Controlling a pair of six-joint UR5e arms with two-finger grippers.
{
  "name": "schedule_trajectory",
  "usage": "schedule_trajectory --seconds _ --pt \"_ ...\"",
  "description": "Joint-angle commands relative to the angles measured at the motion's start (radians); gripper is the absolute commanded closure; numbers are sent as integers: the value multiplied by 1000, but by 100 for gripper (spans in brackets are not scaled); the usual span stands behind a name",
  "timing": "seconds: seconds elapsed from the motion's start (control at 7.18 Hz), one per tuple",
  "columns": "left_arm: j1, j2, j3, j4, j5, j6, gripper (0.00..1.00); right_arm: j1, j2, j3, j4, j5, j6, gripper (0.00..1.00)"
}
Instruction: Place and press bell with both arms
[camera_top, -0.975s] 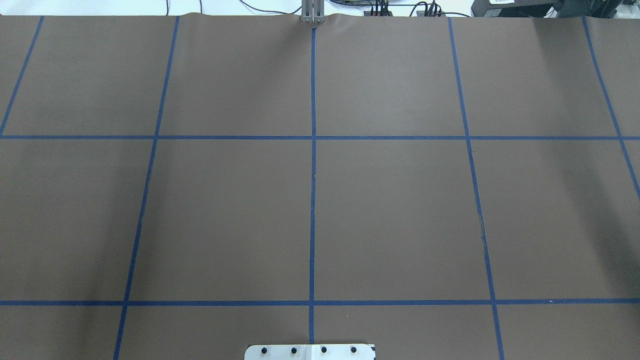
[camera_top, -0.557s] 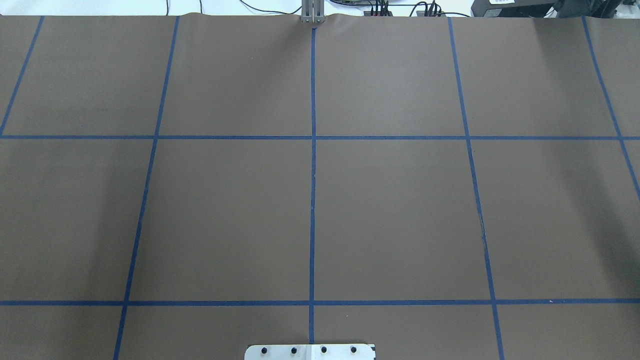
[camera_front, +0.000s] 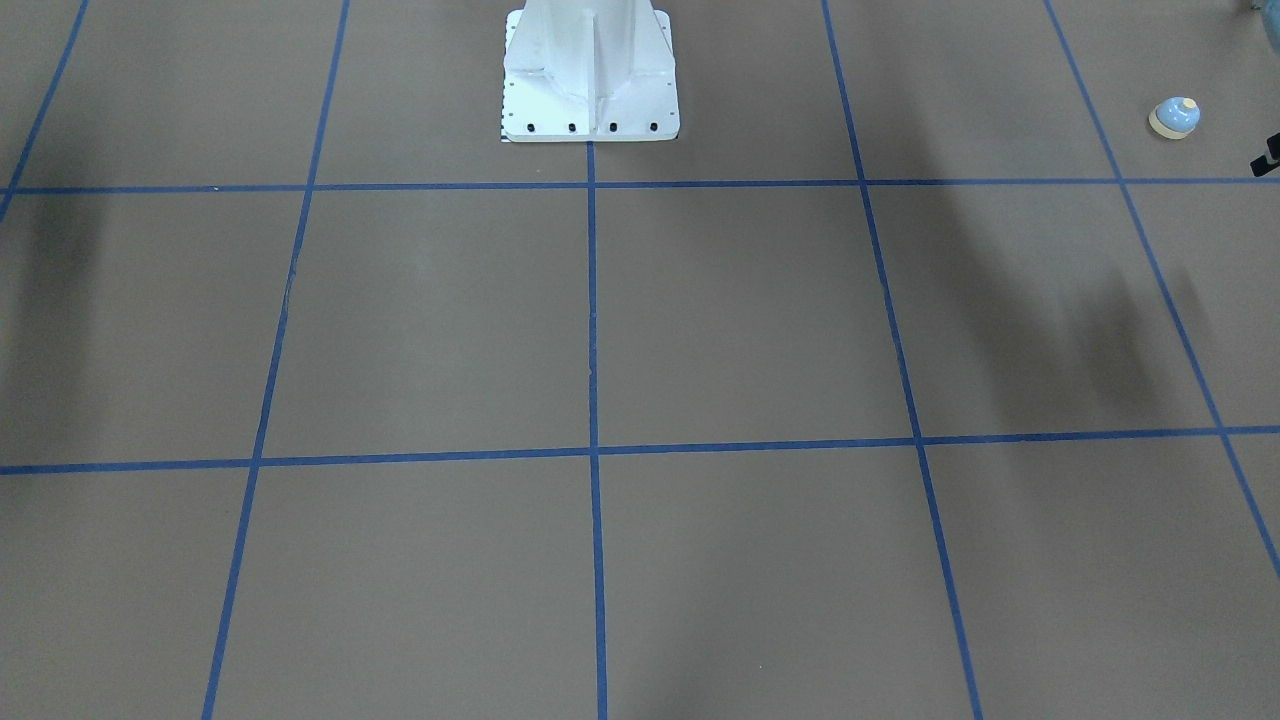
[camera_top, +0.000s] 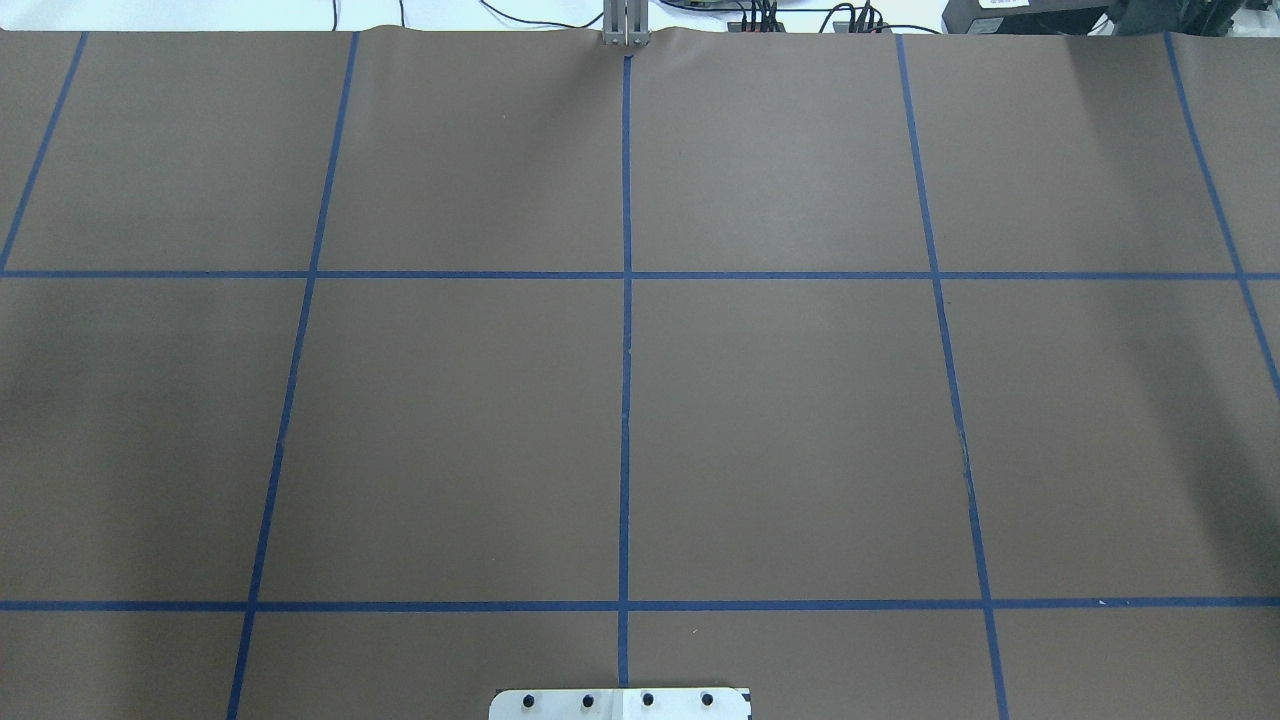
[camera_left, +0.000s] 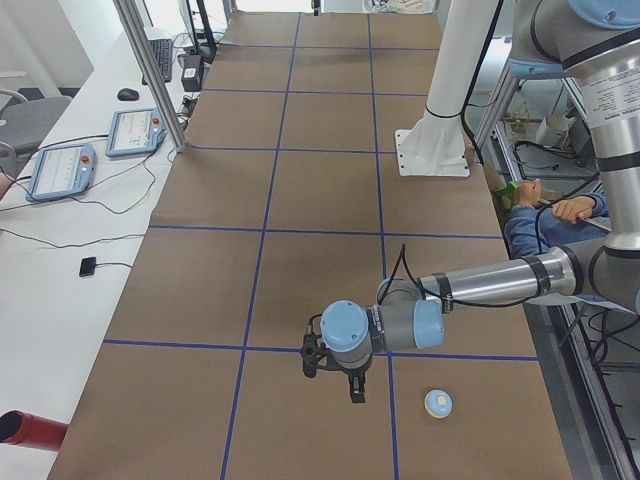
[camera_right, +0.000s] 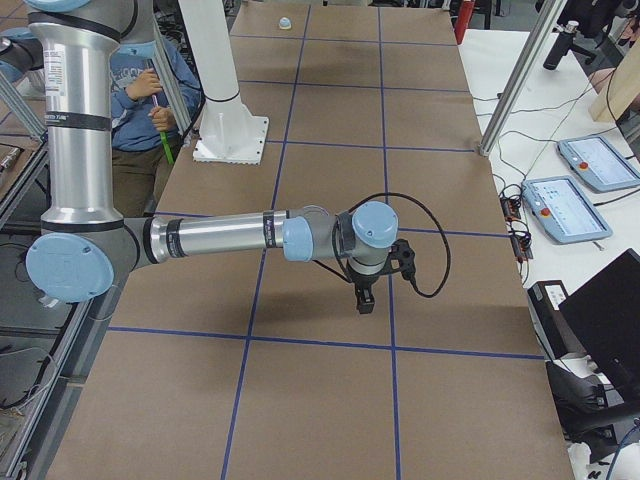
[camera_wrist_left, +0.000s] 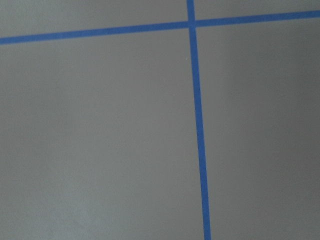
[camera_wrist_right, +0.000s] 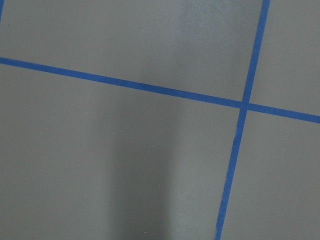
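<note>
The light-blue bell (camera_front: 1173, 117) with a cream button stands upright on the brown table cover near the robot's left end; it also shows in the exterior left view (camera_left: 438, 403) and far off in the exterior right view (camera_right: 284, 22). My left gripper (camera_left: 357, 392) points down above the cover, a short way from the bell and apart from it; only a black sliver (camera_front: 1266, 155) shows at the front view's edge. My right gripper (camera_right: 365, 302) points down over bare cover at the other end. I cannot tell whether either is open. Both wrist views show only cover and blue tape.
The white pedestal (camera_front: 590, 75) stands at the robot's side of the table (camera_top: 800, 420). A seated person (camera_left: 550, 215) is beside it. Teach pendants (camera_left: 60, 170) and cables lie on the white bench, with a metal post (camera_left: 150, 70) and a red cylinder (camera_left: 25, 428).
</note>
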Motion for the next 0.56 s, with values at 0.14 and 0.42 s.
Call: schedule_trajectory --seconds 0.14,0.42 --pt "9 63 126 0 -67 0 0 -22 0 -11 1 -7 -1 0" --pt "25 84 152 5 -78 -3 0 -71 -1 -11 -1 -10 -2 0"
